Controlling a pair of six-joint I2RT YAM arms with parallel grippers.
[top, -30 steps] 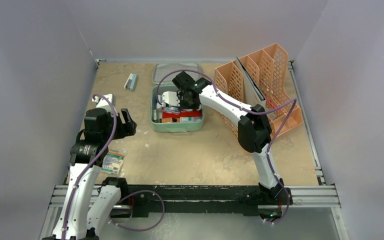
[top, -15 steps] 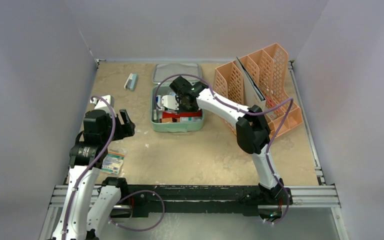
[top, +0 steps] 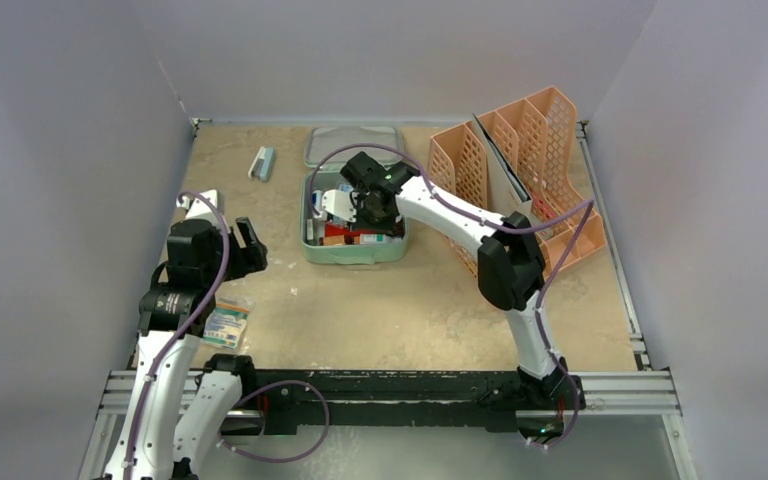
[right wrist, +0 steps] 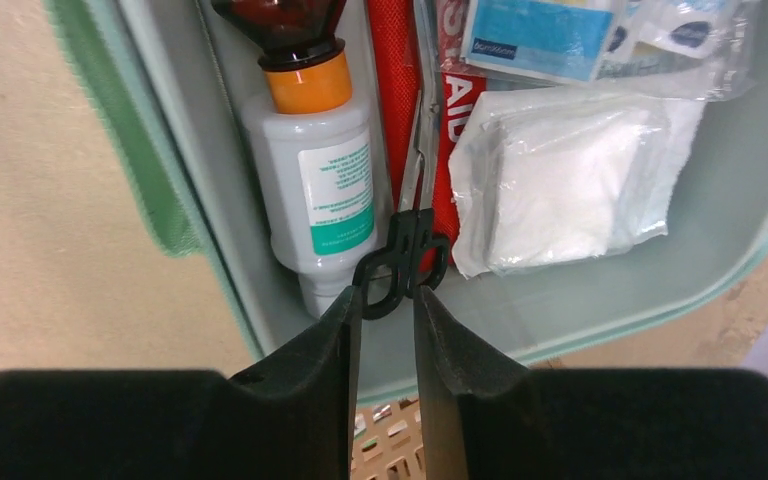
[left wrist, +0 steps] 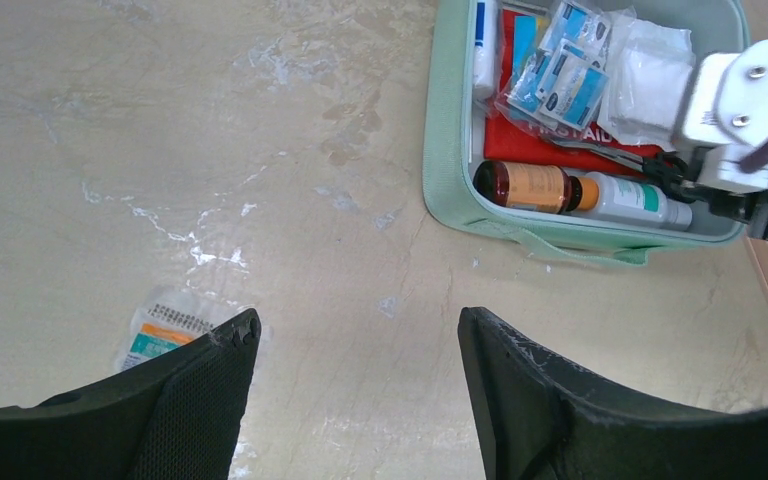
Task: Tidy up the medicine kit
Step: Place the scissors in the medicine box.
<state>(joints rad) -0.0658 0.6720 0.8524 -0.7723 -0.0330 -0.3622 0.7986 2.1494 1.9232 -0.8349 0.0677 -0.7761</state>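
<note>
Over the last second, a loosening at the right gripper (right wrist: 388, 300): pressed together before, now parted by a narrow slot, fingers (right wrist: 320, 350) flanking the black handle of the scissors (right wrist: 405, 255); hard to tell whether still brushing it. Reads as a release rather than a grab, with the scissors lying flat inside the medicine kit (top: 355, 254), between the white bottle (right wrist: 325, 200) and the gauze pack (right wrist: 560, 185), over the red pouch (right wrist: 390, 100). Hardly shifts otherwise: same reach down into the kit, only a small swing at the elbow. Kit itself unmoved, at the far middle of the desk (left wrist: 110, 150), uncovered, lid (top: 353, 145) lying just behind it, peach file rack (top: 530, 160) to its right. Left gripper (left wrist: 358, 370) as before: spread wide, nothing between, hovering over bare desk well short of the kit, a small packet (left wrist: 165, 335) lying beside one finger. For the task: probably one more item stowed. Next calls for lifting the right gripper clear without dragging the scissors back out. Packet and a blue-and-white item (top: 262, 163) at far left not yet in the box, lid not yet on.
</note>
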